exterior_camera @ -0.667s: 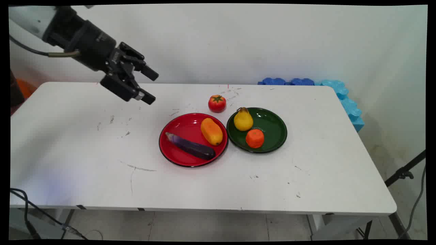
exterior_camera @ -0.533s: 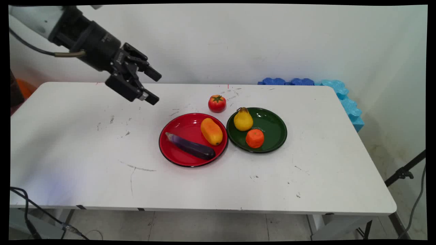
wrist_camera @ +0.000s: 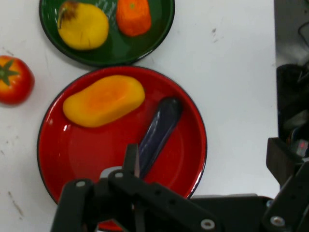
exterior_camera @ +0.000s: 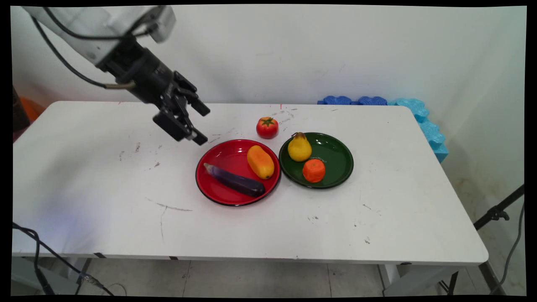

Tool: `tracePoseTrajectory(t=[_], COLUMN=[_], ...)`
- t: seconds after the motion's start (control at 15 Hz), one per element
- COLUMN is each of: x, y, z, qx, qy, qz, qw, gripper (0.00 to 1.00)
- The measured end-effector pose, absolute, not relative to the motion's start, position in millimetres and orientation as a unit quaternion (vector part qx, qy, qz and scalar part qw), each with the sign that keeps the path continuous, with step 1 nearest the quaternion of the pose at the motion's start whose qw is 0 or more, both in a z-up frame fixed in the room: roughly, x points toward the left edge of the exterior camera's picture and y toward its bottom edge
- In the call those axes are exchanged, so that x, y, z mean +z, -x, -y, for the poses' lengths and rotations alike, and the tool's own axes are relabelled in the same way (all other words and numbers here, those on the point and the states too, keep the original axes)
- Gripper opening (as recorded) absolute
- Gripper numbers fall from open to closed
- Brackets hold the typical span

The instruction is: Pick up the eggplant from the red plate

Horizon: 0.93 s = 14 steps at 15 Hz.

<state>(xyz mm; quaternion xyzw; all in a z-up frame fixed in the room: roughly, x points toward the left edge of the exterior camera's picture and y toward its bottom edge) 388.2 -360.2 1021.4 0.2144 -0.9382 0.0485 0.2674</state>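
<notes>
Main view: we see the gripper (exterior_camera: 203, 125) hanging tilted, jaws wide and holding nothing, above the surface (exterior_camera: 105, 188) just beside the red plate (exterior_camera: 218, 188) on its far-left side. The plate carries a purple eggplant (exterior_camera: 235, 181) and an orange mango (exterior_camera: 260, 162); a tomato (exterior_camera: 267, 127) sits toward the far edge.

Hand view: the eggplant (wrist_camera: 159, 129) lies nearest the linkage, its tip close to the mango (wrist_camera: 104, 100). The green plate (wrist_camera: 164, 24) holds a pear (wrist_camera: 83, 26) and an orange (wrist_camera: 133, 16).

Risk, as we judge it: a tilted descent could clip the plate rim, or nudge the mango.
</notes>
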Motion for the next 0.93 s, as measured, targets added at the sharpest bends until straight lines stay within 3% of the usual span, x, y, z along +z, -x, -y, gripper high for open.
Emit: tracePoseTrajectory(t=[0.93], x=[940.5], y=[-340.9], z=[399.5], qx=[0.041], qy=[-0.144], qz=[0.974], qw=[0.170], gripper=[1.00])
